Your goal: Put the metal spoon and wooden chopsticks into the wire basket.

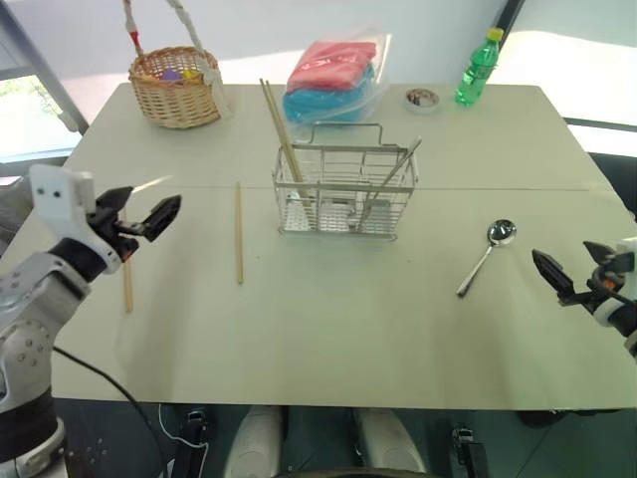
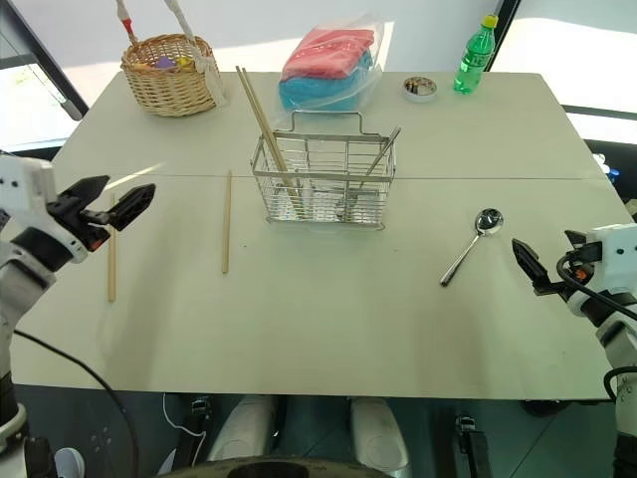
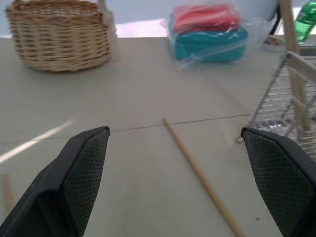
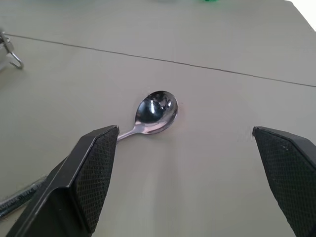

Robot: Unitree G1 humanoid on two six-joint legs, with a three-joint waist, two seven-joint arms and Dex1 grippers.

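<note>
- The wire basket [image 1: 338, 194] stands mid-table with two wooden chopsticks [image 1: 281, 134] and a metal utensil already leaning inside.
- One loose chopstick [image 1: 239, 232] lies flat just left of it; another [image 2: 111, 261] lies farther left, below the left gripper [image 1: 139, 214].
- The metal spoon [image 1: 486, 256] lies right of the basket, bowl away from the robot.
- Left gripper hovers spread wide, empty; the right gripper [image 2: 537, 267], also spread and empty, faces the spoon.
- Pickup looks next: each must drop low and pinch something thin lying flat.

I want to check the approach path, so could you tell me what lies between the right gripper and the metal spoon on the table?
Nothing: in the left eye view, only bare table separates the open right gripper from the metal spoon.
</note>
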